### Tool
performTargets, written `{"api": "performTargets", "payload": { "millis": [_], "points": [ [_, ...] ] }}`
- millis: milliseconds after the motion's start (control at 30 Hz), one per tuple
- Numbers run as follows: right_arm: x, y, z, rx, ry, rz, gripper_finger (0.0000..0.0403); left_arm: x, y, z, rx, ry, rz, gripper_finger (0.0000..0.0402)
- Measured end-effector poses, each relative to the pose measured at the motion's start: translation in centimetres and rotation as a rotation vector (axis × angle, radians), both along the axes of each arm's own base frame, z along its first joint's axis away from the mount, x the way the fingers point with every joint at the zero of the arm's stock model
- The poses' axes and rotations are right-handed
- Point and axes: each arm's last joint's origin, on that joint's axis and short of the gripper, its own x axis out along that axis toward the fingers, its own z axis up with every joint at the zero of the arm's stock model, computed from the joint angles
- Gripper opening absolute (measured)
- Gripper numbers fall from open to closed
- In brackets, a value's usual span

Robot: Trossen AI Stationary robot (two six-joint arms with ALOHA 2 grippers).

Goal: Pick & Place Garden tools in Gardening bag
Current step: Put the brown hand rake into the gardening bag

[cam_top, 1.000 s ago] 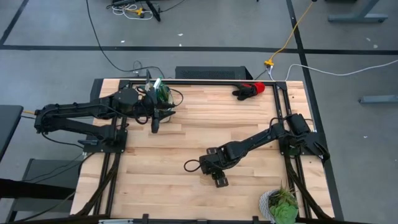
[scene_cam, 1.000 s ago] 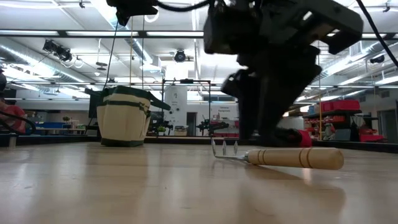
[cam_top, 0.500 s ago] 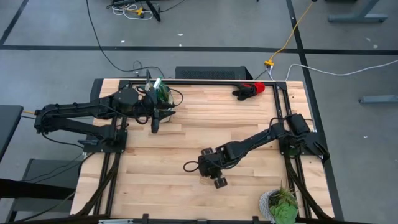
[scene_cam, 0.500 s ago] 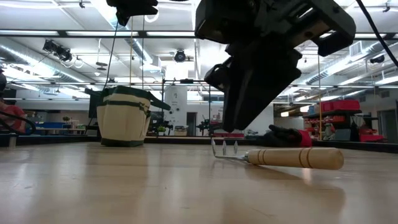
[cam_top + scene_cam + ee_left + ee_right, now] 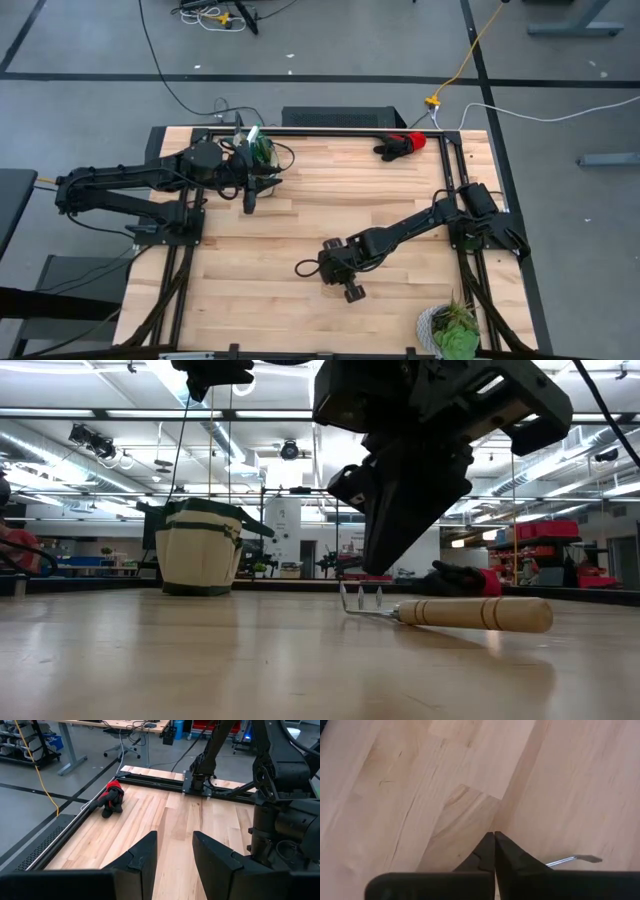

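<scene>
The right arm is seen reaching from its base at the right edge of the table diagonally down to the lower centre of the high view, its wrist bent downward. The right gripper is pointed at the wood, its jaws clenched tip to tip with nothing between them. In the low view the gripper is shown just above the tined end of a wooden-handled mini rake, which lies flat on the table; no contact with the rake can be made out. In the right wrist view a metal part of the rake is seen just beside the closed tips.

The left arm is stretched from the left side toward the upper left of the high view, where the left gripper is held beside the gardening bag. In the left wrist view its jaws stand partly apart and empty.

The beige bag stands upright left of centre in the low view. Red-and-black gloves lie at the upper right of the table. A potted plant stands at the lower right corner.
</scene>
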Motion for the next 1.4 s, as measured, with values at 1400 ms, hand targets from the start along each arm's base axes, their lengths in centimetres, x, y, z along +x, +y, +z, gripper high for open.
{"api": "performTargets", "payload": {
  "millis": [1400],
  "points": [
    [-3.1, -1.5, 0.8, -0.096, 0.101, 0.106, 0.0006, 0.0, 0.0, 0.0, 0.000, -0.004, 0.001, 0.0131]
  ]
}}
